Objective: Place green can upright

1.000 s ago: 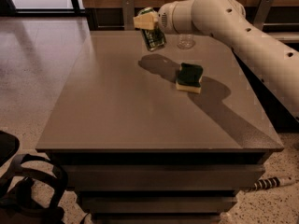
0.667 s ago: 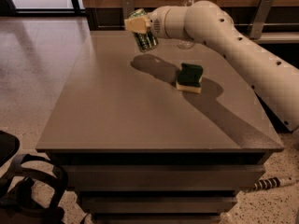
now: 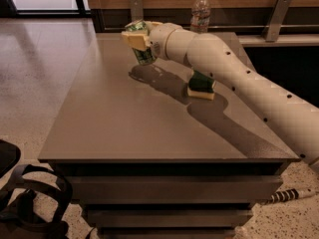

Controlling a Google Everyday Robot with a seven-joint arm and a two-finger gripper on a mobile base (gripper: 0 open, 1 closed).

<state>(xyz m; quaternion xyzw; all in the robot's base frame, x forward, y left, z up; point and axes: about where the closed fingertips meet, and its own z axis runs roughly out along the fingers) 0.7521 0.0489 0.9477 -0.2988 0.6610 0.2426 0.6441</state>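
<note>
My gripper (image 3: 137,38) is at the far left part of the table (image 3: 129,128), shut on the green can (image 3: 142,48). The can is dark green with a silver end, nearly upright with a slight tilt, held just above the table surface; its shadow lies right below it. The cream fingers cover the can's upper half. The white arm reaches in from the right across the table.
A green-and-yellow sponge (image 3: 202,85) lies on the table under the arm, right of the can. A clear plastic water bottle (image 3: 200,12) stands at the table's far edge. A wooden wall and metal brackets run behind. A black object (image 3: 30,203) sits on the floor at lower left.
The gripper has carried the green can leftward and a little down toward the table. The sponge and the bottle have not moved.
</note>
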